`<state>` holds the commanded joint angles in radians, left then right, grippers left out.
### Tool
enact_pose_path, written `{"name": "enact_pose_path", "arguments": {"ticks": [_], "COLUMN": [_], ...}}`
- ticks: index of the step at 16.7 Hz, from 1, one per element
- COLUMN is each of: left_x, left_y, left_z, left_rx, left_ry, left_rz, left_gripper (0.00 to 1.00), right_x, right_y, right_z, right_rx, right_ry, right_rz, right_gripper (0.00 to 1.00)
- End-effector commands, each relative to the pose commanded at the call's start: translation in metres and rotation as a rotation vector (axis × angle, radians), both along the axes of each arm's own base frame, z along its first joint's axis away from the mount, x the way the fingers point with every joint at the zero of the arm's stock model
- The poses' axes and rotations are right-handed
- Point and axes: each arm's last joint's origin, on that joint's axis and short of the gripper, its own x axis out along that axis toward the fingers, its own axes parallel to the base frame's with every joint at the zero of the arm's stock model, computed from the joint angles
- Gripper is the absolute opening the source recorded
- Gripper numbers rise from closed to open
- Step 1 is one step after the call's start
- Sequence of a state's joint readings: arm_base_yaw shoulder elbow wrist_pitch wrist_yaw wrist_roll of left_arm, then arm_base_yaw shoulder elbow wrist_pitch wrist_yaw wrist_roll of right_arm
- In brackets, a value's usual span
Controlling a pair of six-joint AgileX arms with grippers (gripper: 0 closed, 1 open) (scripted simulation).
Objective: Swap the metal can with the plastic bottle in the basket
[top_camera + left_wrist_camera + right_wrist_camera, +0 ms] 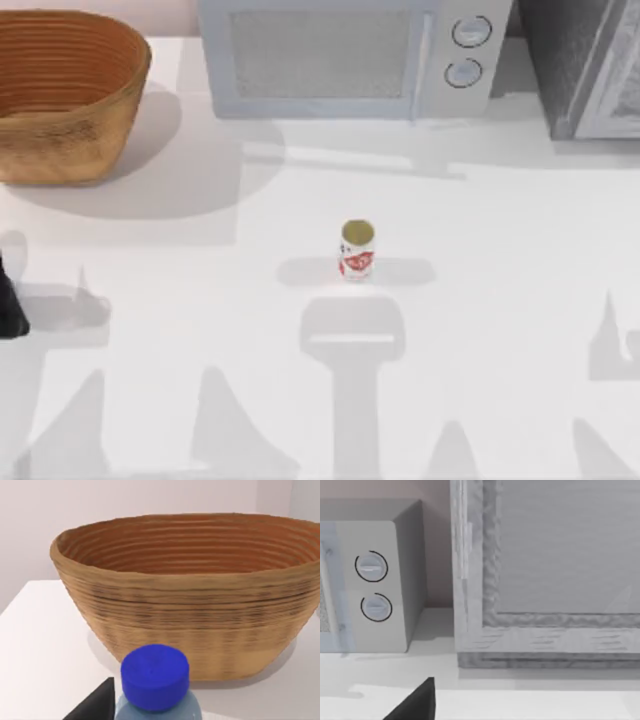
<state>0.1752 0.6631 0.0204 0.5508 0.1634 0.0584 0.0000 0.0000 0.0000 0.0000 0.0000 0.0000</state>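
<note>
The metal can (356,250), white with red marks and a dull gold top, stands upright mid-table. At the back left sits the woven basket (60,95), and nothing shows inside it. My left gripper (8,300) is at the table's left edge. In the left wrist view the plastic bottle (156,687) with its blue cap stands upright between the jaws of the left gripper (160,705), which is open. One dark finger (95,705) is beside the bottle's shoulder. The basket (195,610) rises just beyond the bottle. My right gripper (480,707) is open with nothing in it.
A microwave (340,55) stands at the back centre, with two round dials (372,587) in the right wrist view. A grey cabinet (590,65) fills the back right corner. Arm shadows fall across the front of the white table (200,300).
</note>
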Motion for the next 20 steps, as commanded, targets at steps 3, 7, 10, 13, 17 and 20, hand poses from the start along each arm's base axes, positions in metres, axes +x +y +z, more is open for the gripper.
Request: {"name": "enact_pose_path", "arguments": {"ticks": [3, 7, 10, 13, 17, 20], "left_x": [0.016, 0.03, 0.033, 0.033, 0.033, 0.033], "left_y": [0.012, 0.027, 0.035, 0.04, 0.04, 0.039], "left_z": [-0.015, -0.041, -0.058, -0.067, -0.069, -0.069], "left_rx": [-0.002, -0.016, -0.029, -0.037, -0.038, -0.039], "left_ry": [0.062, 0.139, 0.177, 0.195, 0.198, 0.201], "left_rz": [-0.008, -0.018, -0.024, -0.027, -0.027, -0.029], "left_gripper": [1.0, 1.0, 1.0, 1.0, 1.0, 1.0], "right_x": [0.0, 0.0, 0.0, 0.0, 0.0, 0.0], "right_y": [0.0, 0.0, 0.0, 0.0, 0.0, 0.0], "right_z": [0.0, 0.0, 0.0, 0.0, 0.0, 0.0], "right_rx": [0.0, 0.0, 0.0, 0.0, 0.0, 0.0], "right_ry": [0.0, 0.0, 0.0, 0.0, 0.0, 0.0], "right_rz": [0.0, 0.0, 0.0, 0.0, 0.0, 0.0], "right_gripper": [1.0, 1.0, 1.0, 1.0, 1.0, 1.0]}}
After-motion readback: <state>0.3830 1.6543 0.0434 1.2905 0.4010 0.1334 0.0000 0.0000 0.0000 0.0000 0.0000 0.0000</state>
